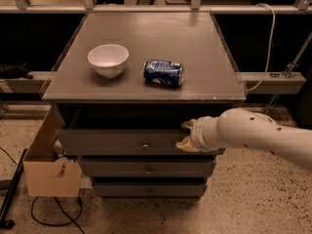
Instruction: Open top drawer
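Observation:
The top drawer (107, 143) is the widest grey front, just under the tabletop, with a small round knob (145, 146) at its centre. A dark gap shows above its top edge. My gripper (186, 135) is at the right part of this drawer front, at its top edge, to the right of the knob. The white arm (258, 133) reaches in from the right. The two narrower drawers (146, 168) sit below, closed.
On the grey tabletop (204, 77) stand a white bowl (108, 59) and a blue can (164, 72) lying on its side. A cardboard box (48, 172) stands on the floor at the cabinet's left, with cables near it. A railing runs behind.

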### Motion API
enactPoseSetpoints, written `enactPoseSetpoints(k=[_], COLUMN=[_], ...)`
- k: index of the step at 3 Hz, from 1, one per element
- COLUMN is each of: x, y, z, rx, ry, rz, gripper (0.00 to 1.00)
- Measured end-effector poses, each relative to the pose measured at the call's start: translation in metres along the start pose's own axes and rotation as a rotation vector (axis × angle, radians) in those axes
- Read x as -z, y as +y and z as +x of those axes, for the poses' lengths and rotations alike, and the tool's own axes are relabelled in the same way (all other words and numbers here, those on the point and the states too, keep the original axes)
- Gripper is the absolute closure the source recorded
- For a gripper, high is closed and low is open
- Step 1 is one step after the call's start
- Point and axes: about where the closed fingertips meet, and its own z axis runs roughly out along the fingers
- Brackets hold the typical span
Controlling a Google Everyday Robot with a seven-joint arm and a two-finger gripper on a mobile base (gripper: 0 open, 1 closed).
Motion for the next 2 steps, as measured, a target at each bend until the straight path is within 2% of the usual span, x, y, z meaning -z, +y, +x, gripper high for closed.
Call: enactPoseSetpoints(k=[1, 2], x=[0.0, 0.0], y=[0.0, 0.0], z=[0.0, 0.0], rx=[0.0, 0.0], ry=[0.0, 0.0], rz=[0.0, 0.0], gripper=[0.01, 1.0])
